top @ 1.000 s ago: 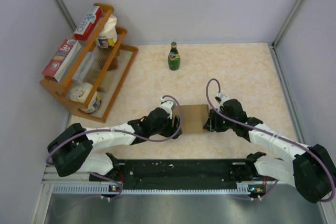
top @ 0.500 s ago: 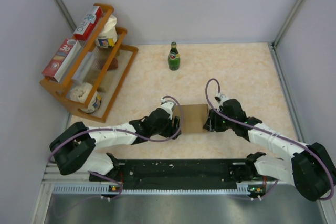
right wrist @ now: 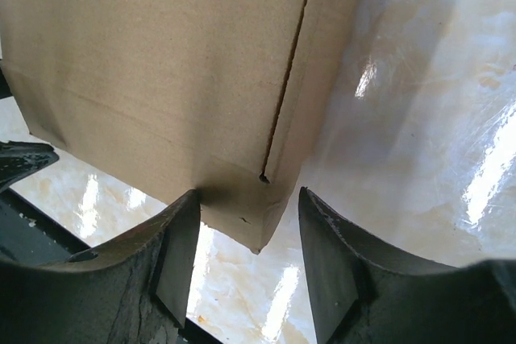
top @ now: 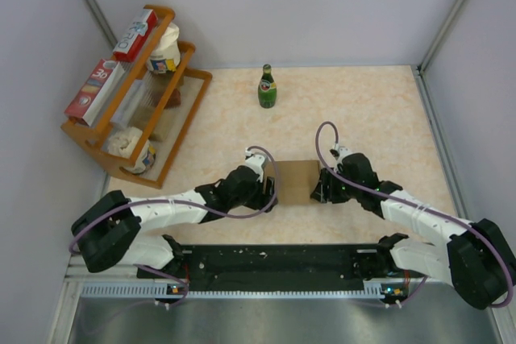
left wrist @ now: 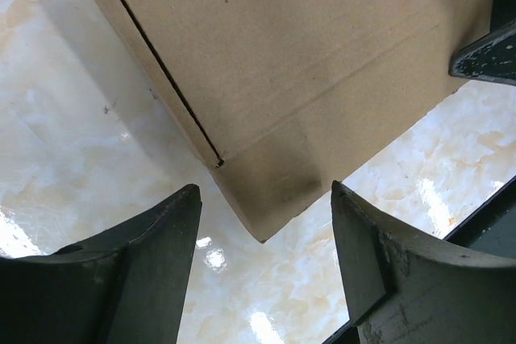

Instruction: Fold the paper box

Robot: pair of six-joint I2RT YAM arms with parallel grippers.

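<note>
Paper box: the paper box (top: 297,182) is seen as a closed brown carton, laid flat on the table (top: 379,110), well to the near side of the green bottle (top: 267,86) and slightly to its right.
Left gripper: the left gripper (top: 270,192) is set at the carton's left end, almost straight towards the arm bases from the bottle. Its jaws are held wide, a carton corner is framed between them, and nothing is gripped.
Right gripper: the right gripper (top: 322,188) is placed at the opposite end, farther right of the bottle. Its jaws are parted about a corner and one finger (right wrist: 173,255) is seen against the cardboard edge; whether the carton is pinched cannot be told.
Step in hand: the folding is judged nearly finished, with the ends being squared or let go.
Next move: a clean, level withdrawal from both ends is called for, so that the light carton is not dragged or its seam (right wrist: 286,78) sprung.
</note>
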